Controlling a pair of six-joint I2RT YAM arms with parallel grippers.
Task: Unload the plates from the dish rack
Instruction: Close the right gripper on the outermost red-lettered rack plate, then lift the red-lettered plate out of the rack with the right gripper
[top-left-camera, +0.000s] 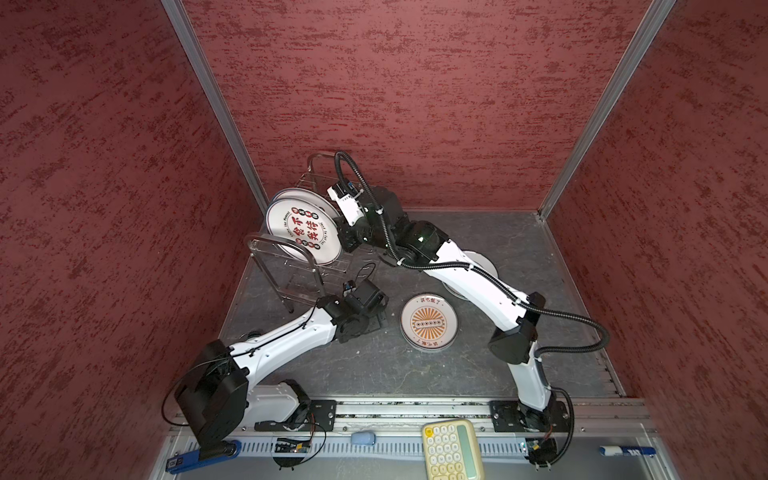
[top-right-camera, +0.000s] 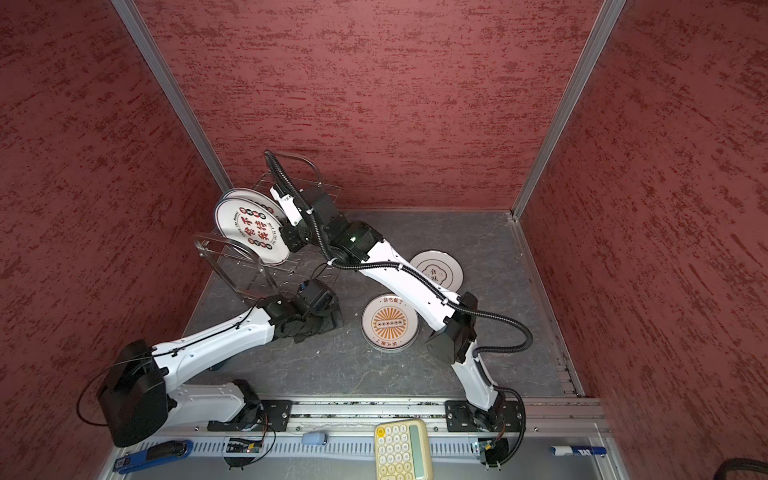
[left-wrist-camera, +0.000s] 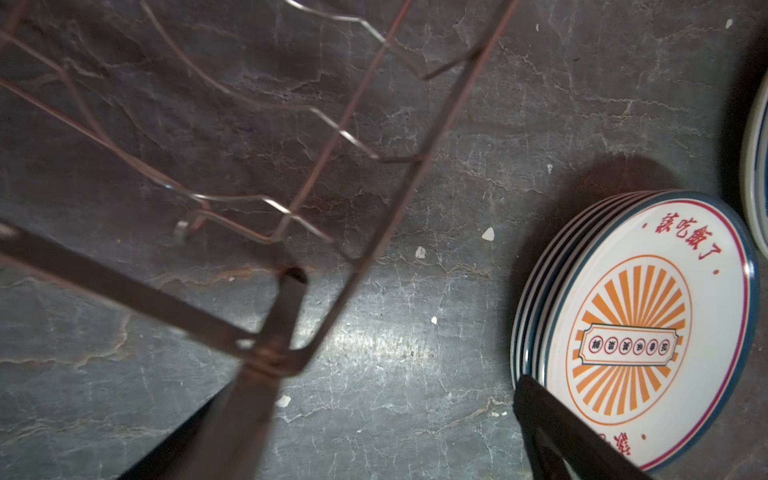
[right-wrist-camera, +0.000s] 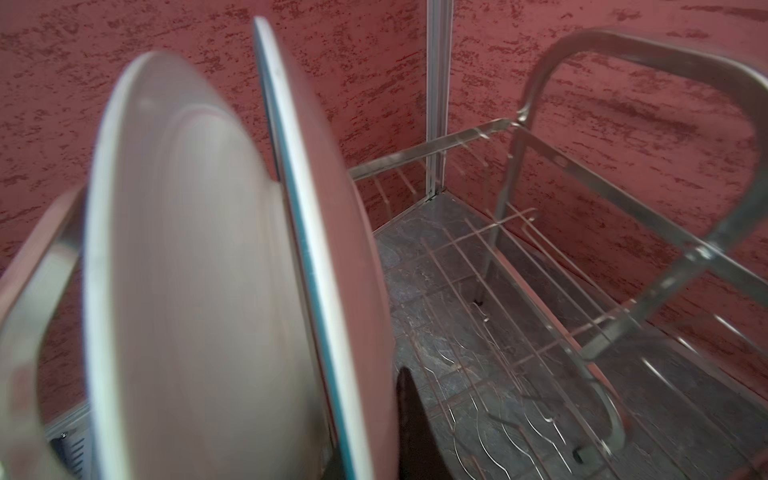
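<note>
Two plates (top-left-camera: 303, 232) stand upright in the dish rack (top-left-camera: 322, 154). Right claw (top-left-camera: 344, 237) pinches the rear plate (right-wrist-camera: 328, 257) by its rim, probably to lift it. Left claw (left-wrist-camera: 365, 419) hangs spread beside the rack.

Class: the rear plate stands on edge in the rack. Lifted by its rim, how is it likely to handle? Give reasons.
The rear plate looks rigid and glazed, so probably stiff, fairly heavy and breakable. Its glossy thin rim may slip in a pinch. Standing on edge in the rack, it could roll or knock the front plate.
</note>
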